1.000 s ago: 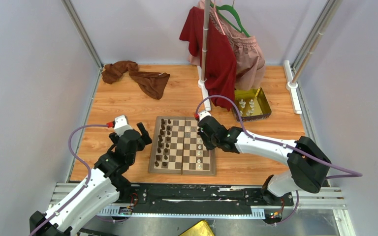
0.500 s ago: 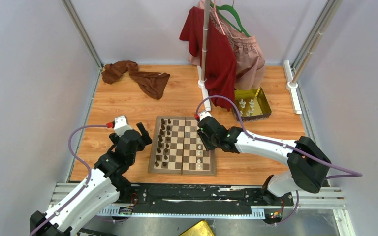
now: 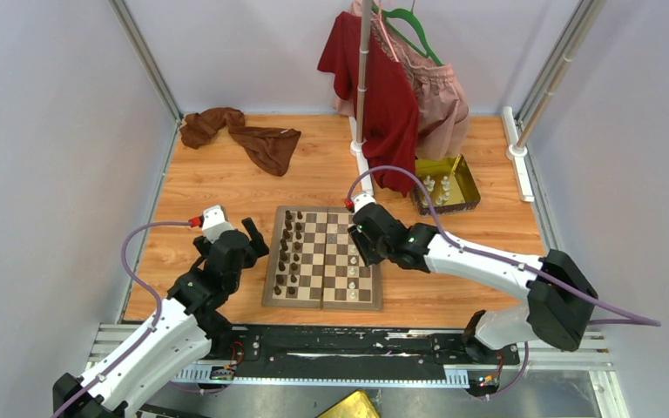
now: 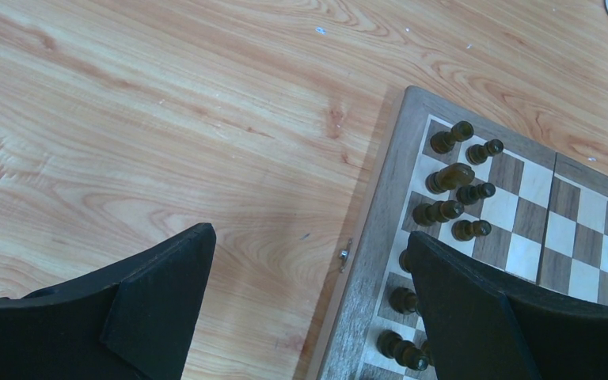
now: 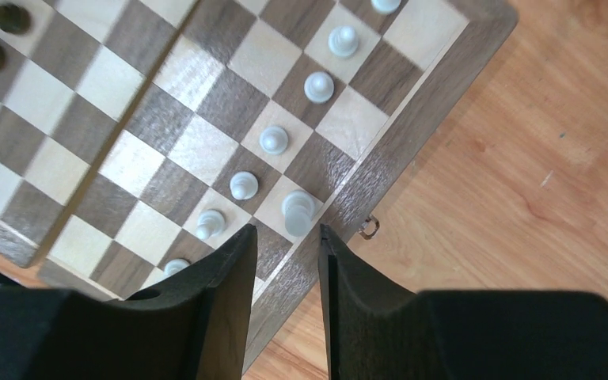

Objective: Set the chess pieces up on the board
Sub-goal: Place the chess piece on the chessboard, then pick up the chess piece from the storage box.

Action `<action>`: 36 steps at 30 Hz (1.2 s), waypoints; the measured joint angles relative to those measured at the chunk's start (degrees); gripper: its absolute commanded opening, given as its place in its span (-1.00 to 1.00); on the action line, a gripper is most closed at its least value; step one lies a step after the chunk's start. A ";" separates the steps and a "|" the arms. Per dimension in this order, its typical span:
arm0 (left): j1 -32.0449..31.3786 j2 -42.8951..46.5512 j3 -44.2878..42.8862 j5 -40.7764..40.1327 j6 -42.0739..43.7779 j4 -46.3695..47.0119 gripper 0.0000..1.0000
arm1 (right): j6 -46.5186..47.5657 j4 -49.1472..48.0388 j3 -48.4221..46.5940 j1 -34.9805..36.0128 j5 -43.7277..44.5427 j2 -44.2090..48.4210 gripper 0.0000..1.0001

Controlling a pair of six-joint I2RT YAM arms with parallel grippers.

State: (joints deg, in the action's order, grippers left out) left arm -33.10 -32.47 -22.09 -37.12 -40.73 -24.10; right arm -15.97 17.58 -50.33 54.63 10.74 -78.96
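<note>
The board lies at the table's middle front. Dark brown pieces stand in two columns on its left side, also in the left wrist view. Cream-white pieces stand in a column on its right side. My left gripper hangs open and empty over the table just left of the board. My right gripper is over the board's right edge, jaws a little apart. A taller white piece stands on an edge square just beyond its fingertips, beside the row of white pawns.
A gold tray at the back right holds a few white pieces. A garment rack with red and pink clothes stands behind the board. A brown cloth lies at the back left.
My right arm's elbow has shifted a little right and down; its gripper stays over the board's right side. The left arm has not moved.
</note>
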 measured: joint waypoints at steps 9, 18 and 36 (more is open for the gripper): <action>0.00 -0.04 0.02 0.00 0.00 0.00 1.00 | 1.05 1.77 -4.83 0.09 4.44 7.13 -0.18; 0.00 -0.09 0.04 0.00 0.00 0.20 1.00 | 1.60 1.40 -5.27 -11.85 8.20 8.81 -0.18; 0.00 -6.08 2.56 1.46 -1.77 7.56 1.00 | 0.31 -8.31 -7.19 -38.77 6.21 -7.08 -0.29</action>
State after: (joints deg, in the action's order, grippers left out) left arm -33.10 -38.54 -19.53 -35.66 -42.50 -16.53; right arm -15.66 9.28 -57.52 15.86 16.95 -86.04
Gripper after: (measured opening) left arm 0.997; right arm 0.368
